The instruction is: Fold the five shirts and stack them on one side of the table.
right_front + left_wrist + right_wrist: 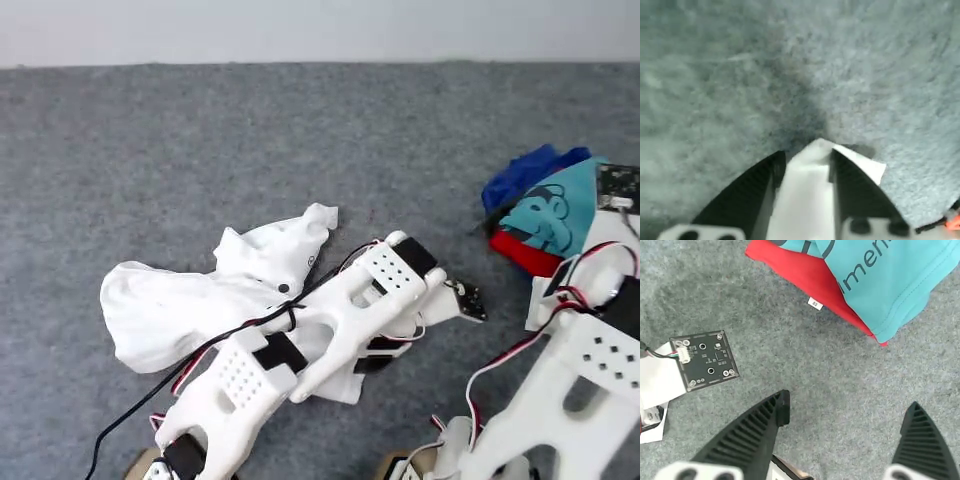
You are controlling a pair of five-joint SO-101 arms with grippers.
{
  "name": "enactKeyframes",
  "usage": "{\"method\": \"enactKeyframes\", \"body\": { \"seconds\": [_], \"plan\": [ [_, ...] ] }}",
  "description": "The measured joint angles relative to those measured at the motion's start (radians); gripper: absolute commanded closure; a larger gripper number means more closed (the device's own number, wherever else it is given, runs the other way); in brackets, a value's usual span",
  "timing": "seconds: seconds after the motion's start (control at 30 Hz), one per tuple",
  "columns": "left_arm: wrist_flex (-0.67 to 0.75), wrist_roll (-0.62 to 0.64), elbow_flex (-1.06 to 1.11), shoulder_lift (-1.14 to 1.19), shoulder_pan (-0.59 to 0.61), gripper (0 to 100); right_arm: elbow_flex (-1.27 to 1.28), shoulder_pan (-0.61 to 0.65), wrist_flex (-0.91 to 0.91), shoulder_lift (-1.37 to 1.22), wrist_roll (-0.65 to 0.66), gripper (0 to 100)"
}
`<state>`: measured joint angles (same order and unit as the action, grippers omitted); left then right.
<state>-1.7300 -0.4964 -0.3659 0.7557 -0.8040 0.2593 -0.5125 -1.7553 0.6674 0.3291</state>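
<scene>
left gripper (807,155) closing on a fold of the white shirt (190,305), which lies crumpled on the grey table (200,140); right gripper (845,415) released, jaws spread above bare table near the teal shirt (890,280), which overlaps the red shirt (810,275).

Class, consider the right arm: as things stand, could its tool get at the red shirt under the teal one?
Probably yes. The right tool is open above the bare grey table, and the red shirt lies just ahead, its edge exposed, with nothing between. The teal shirt covers only part of it.
</scene>
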Motion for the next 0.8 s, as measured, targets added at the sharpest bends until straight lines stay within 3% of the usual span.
{"method": "enactKeyframes", "body": {
  "seconds": [0.13,0.3,0.47,0.6,0.8],
  "plan": [
    [-0.005,0.000,0.000,0.005,-0.014,99,0.000,0.000,0.000,0.000,0.000,64.5],
    [-0.002,0.000,-0.040,-0.028,-0.029,99,0.000,0.000,0.000,0.000,0.000,64.5],
    [-0.002,0.000,-0.069,-0.232,0.000,99,0.000,0.000,0.000,0.000,0.000,64.5],
    [-0.003,0.000,-0.069,-0.456,0.120,99,0.000,0.000,0.000,0.000,0.000,64.5],
    [-0.008,0.015,-0.069,-0.772,0.396,99,0.000,0.000,0.002,0.000,0.000,64.5]
  ]
}}
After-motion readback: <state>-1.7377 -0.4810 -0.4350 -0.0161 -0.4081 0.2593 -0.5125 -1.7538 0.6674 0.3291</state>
